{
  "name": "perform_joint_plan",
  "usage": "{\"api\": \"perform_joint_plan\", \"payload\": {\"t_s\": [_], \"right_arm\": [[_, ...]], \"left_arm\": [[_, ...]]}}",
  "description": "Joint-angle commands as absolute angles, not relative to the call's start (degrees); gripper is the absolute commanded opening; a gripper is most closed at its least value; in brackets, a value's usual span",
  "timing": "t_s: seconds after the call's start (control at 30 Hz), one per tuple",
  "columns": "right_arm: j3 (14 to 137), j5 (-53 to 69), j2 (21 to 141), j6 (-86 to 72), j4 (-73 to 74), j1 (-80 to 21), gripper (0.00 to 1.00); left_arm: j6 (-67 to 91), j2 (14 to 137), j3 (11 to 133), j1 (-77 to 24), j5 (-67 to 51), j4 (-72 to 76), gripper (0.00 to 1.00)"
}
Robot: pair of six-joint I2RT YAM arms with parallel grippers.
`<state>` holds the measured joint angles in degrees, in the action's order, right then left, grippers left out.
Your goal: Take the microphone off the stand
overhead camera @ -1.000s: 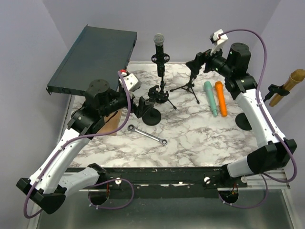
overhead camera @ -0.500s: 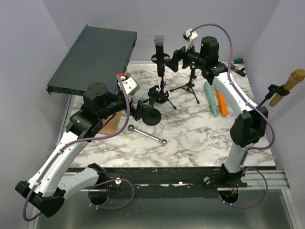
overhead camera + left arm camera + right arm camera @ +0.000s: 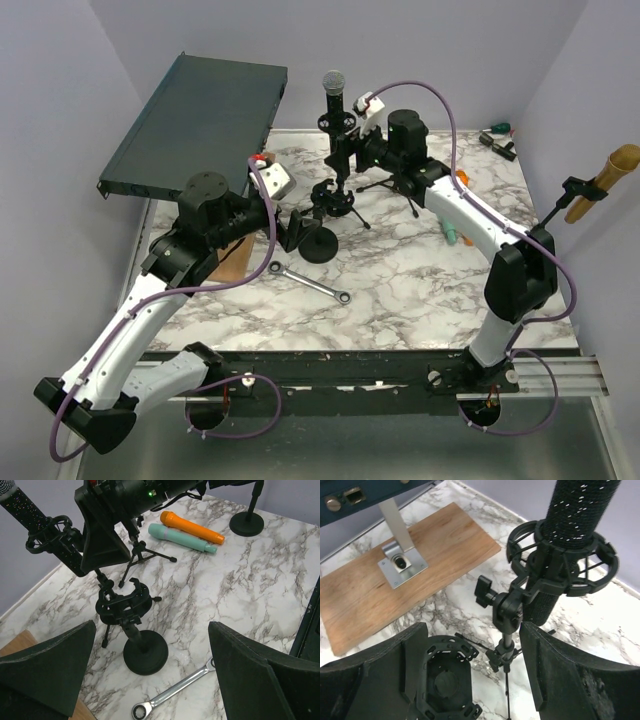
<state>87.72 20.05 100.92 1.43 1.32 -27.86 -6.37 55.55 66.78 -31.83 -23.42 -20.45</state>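
Observation:
The black microphone (image 3: 333, 92) stands upright in a shock mount (image 3: 338, 122) on a thin tripod stand at the back of the table. It also shows in the right wrist view (image 3: 572, 515) and in the left wrist view (image 3: 27, 511). My right gripper (image 3: 352, 142) is open, just right of the stand below the mount; in its wrist view (image 3: 475, 675) the mount (image 3: 565, 567) is above the right finger. My left gripper (image 3: 296, 228) is open and empty in front of a round-base stand (image 3: 145, 652) carrying an empty shock mount (image 3: 125, 602).
A silver wrench (image 3: 310, 283) lies near the middle of the table. Orange (image 3: 192, 527) and teal (image 3: 182, 538) microphones lie to the right, next to a small tripod (image 3: 395, 185). A dark rack unit (image 3: 200, 120) and a wooden board (image 3: 395, 575) are at the left. A gold microphone (image 3: 605, 172) sits at the far right.
My right arm has swung left from the table's right side to the microphone stand. My left arm has barely moved.

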Motion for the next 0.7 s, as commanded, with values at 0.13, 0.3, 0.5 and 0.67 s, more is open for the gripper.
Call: {"api": "perform_joint_plan", "payload": {"t_s": [0.13,0.3,0.5,0.67], "right_arm": [[90.1,8.6,104.1,1.1,-3.3,-28.0,0.76],[93.5,8.7,107.5,0.6,-1.9,-28.1,0.72],[95.8,8.4,110.7,0.5,-1.7,-28.7,0.67],[97.3,7.1,112.7,1.4,-1.8,-28.6,0.56]], "left_arm": [[-6.0,54.8,64.6,-31.5,-24.7,-18.5,0.99],[-6.1,54.5,64.3,-31.5,-24.5,-18.4,0.99],[-6.2,54.4,63.8,-31.3,-24.3,-18.2,0.99],[-6.4,54.4,63.3,-31.3,-24.3,-17.7,0.98]]}}
